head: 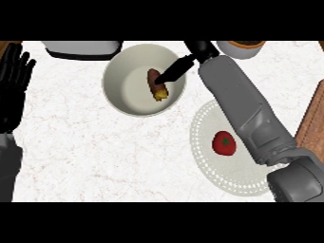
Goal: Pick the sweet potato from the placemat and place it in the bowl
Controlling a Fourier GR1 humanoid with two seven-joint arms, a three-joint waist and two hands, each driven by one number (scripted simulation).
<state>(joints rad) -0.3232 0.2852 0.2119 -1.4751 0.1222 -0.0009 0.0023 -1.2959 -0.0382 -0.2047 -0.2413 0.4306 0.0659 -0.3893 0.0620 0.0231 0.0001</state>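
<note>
Grey forearm of the right arm fills the lower right, crossing over the round white placemat (210, 156), where a red tomato (224, 143) lies beside it. It stretches up to the right hand (192, 60), which hangs at the far rim of the pale bowl (122, 95). Dark fingers (173, 72) reach down into the bowl and touch the top end of the sweet potato (156, 84), which lies inside against the bowl's right wall. Whether they still pinch it or merely rest on it I cannot tell. The placing step looks all but finished; what remains, by my judgement, is to let go fully and lift straight up clear of the rim without dragging the potato. At the left edge the left hand (6, 90) rests open, fingers up.
</note>
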